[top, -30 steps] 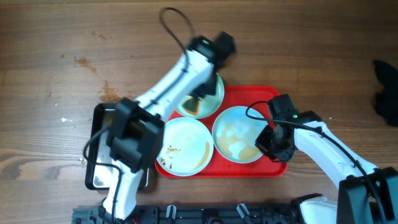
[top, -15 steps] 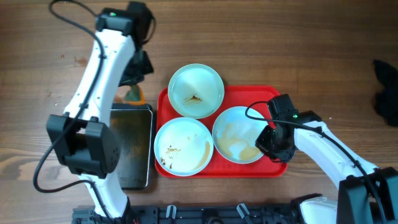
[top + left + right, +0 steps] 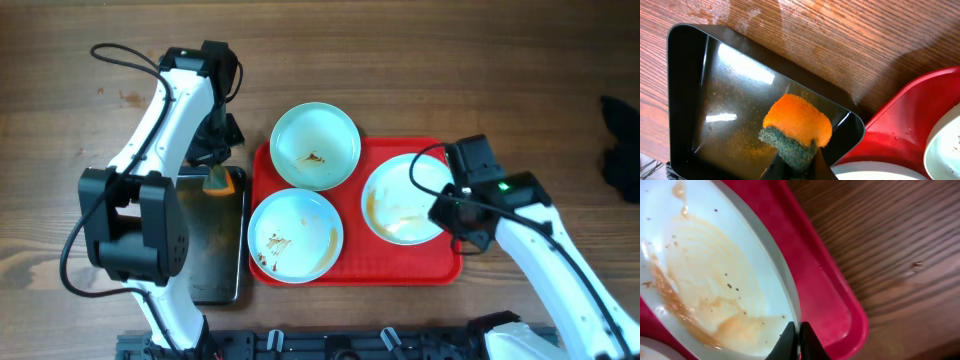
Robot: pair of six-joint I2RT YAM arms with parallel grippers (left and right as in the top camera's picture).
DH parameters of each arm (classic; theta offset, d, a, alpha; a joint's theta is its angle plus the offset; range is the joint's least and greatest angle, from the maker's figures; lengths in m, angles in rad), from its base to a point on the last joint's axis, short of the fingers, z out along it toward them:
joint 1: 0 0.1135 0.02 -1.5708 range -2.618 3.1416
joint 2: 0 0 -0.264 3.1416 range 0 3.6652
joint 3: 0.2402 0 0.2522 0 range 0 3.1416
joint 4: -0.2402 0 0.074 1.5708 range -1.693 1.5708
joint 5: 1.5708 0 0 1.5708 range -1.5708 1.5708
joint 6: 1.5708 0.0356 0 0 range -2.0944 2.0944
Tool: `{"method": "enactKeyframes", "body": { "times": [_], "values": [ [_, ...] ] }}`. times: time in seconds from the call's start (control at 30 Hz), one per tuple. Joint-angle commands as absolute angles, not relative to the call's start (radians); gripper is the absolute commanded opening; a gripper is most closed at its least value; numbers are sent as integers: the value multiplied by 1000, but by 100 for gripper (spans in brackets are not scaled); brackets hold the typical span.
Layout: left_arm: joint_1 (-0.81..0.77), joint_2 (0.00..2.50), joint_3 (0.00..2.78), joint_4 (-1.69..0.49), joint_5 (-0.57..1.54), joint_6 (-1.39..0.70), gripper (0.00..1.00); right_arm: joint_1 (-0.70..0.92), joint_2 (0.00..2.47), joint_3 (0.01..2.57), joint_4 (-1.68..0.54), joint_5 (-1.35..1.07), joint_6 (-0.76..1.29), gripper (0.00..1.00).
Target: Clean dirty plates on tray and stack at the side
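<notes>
An orange-green foam sponge [image 3: 799,121] is pinched by the left gripper [image 3: 795,166] — a smeared pale round plate [image 3: 710,280] is rim-clamped by the right gripper [image 3: 795,336].

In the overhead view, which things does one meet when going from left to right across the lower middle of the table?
glossy black rectangular tray → pale blue-white round plate with brown crumbs → pale blue-white round plate with a brown sauce smear → dark object at the right edge
</notes>
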State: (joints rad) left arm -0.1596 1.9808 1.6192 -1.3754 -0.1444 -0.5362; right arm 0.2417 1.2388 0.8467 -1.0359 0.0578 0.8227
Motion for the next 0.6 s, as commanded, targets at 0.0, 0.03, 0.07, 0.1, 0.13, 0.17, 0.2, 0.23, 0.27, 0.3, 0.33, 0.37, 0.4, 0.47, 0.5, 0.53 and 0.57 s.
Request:
{"method": "enactKeyframes", "body": {
  "times": [0.0, 0.03, 0.07, 0.1, 0.13, 0.17, 0.2, 0.23, 0.27, 0.3, 0.33, 0.37, 0.4, 0.47, 0.5, 0.53, 0.57],
  "values": [
    [-162, 1912, 1589, -1361, -123, -525, 4, 241, 1169, 868, -1060, 134, 798, 5],
    [-162, 1887, 1567, -1347, -119, -525, 4, 241, 1153, 868, -1060, 138, 775, 5],
    [-162, 1859, 1540, -1327, -107, -525, 4, 241, 1137, 868, -1060, 140, 757, 5],
    [-162, 1821, 1502, -1299, -88, -525, 4, 241, 1121, 868, -1061, 143, 745, 5],
    [-162, 1783, 1462, -1272, -68, -525, 4, 241, 1105, 868, -1061, 143, 729, 5],
    [-162, 1741, 1418, -1245, -43, -525, 4, 241, 1093, 868, -1061, 143, 718, 5],
    [-162, 1700, 1372, -1221, -22, -525, 4, 241, 1076, 868, -1060, 143, 707, 5],
    [-162, 1650, 1311, -1192, -3, -529, 4, 241, 1058, 868, -1059, 144, 699, 5],
    [-162, 1613, 1262, -1172, 12, -529, 4, 241, 1045, 868, -1058, 151, 699, 5],
    [-162, 1576, 1210, -1153, 22, -529, 4, 241, 1036, 868, -1057, 154, 699, 5],
    [-162, 1556, 1182, -1145, 23, -529, 4, 241, 1029, 868, -1057, 158, 699, 5],
    [-162, 1534, 1151, -1137, 23, -530, 4, 241, 1020, 868, -1057, 167, 710, 5],
    [-162, 1517, 1124, -1132, 31, -532, 4, 241, 1014, 868, -1055, 173, 710, 5],
    [-162, 1509, 1103, -1132, 43, -532, 4, 242, 1001, 868, -1053, 221, 745, 5],
    [-162, 1509, 1100, -1132, 47, -532, 4, 242, 997, 868, -1053, 246, 765, 5],
    [-164, 1509, 1099, -1129, 48, -532, 4, 242, 997, 868, -1053, 266, 776, 5],
    [-168, 1509, 1099, -1127, 48, -532, 4, 242, 997, 869, -1055, 289, 789, 5]
  ]
}}
